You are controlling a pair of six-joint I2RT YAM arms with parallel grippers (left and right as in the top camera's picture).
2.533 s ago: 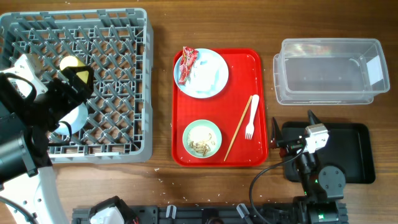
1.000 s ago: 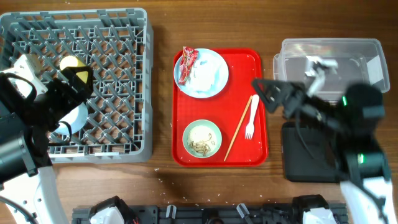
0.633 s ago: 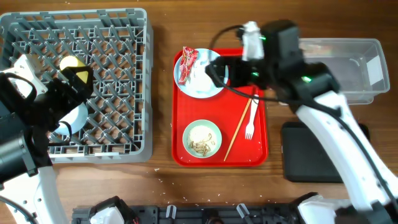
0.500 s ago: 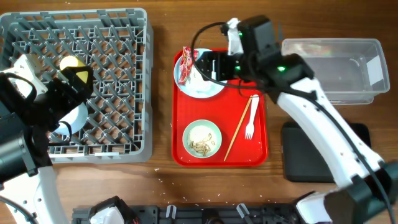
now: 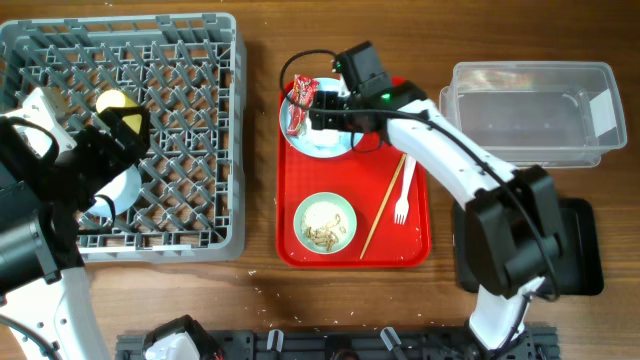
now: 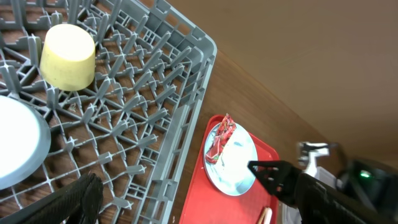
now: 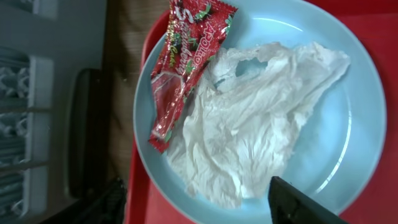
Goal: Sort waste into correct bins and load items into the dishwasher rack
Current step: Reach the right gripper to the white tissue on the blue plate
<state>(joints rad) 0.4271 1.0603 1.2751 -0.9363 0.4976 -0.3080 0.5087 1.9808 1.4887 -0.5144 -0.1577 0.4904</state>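
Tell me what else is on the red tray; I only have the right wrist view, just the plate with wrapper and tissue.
Observer: A mint green bowl holding food scraps sits on the red tray, nearer the robot than the plate.
Operator: Any cutlery?
Observer: A white fork and a wooden chopstick lie side by side along the tray's right side.
Operator: Where's the nearest bin?
Observer: A clear tub stands on the table, right of the tray.
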